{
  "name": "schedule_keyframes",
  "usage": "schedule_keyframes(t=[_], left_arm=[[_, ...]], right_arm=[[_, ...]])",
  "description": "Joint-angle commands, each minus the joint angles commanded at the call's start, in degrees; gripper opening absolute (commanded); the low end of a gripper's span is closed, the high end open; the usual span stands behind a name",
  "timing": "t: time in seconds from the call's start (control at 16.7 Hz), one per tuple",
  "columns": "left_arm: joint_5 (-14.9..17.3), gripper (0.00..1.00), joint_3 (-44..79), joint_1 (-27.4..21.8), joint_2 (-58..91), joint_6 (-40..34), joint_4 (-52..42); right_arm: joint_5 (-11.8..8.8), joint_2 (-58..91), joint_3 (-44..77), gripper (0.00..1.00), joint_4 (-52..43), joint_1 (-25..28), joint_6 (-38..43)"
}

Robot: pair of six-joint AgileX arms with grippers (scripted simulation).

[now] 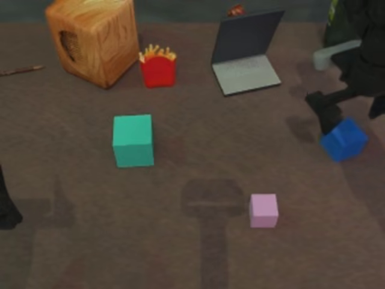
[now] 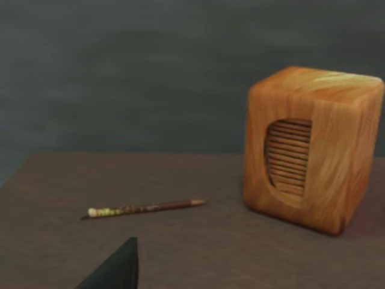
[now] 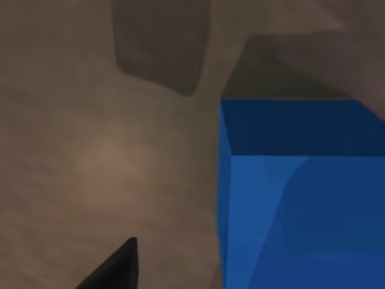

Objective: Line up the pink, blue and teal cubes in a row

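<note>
The teal cube [image 1: 133, 140] stands left of the table's middle. Nearer the front, right of centre, is the small pink cube [image 1: 263, 211]. The blue cube [image 1: 344, 139] sits near the right edge, turned at an angle. My right gripper [image 1: 331, 123] hangs at the blue cube's far left corner. In the right wrist view the blue cube [image 3: 301, 198] fills one side; one dark finger [image 3: 117, 268] shows with a strip of bare table between it and the cube, and the other finger is hidden. The gripper looks open. My left gripper [image 1: 6, 211] is parked at the left edge.
A big wood-grain block [image 1: 93, 39] [image 2: 310, 147] stands at the back left, with a pencil [image 1: 21, 70] [image 2: 144, 208] lying to its left. A red carton of fries [image 1: 158, 66] and an open laptop [image 1: 246, 51] stand along the back.
</note>
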Motion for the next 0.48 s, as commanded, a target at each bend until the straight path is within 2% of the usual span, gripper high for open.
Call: schedule_keyframes(t=[0.3,0.48], left_arm=[[0.00,1.00,0.00,0.00,0.00,0.00,0.00],[0.00,1.00,0.00,0.00,0.00,0.00,0.00]], right_arm=[[0.03,3.50,-7.80,1.00,11.72,0.14,0.21],[0.04,4.10,-9.14,1.00,13.38,0.17,0.25]])
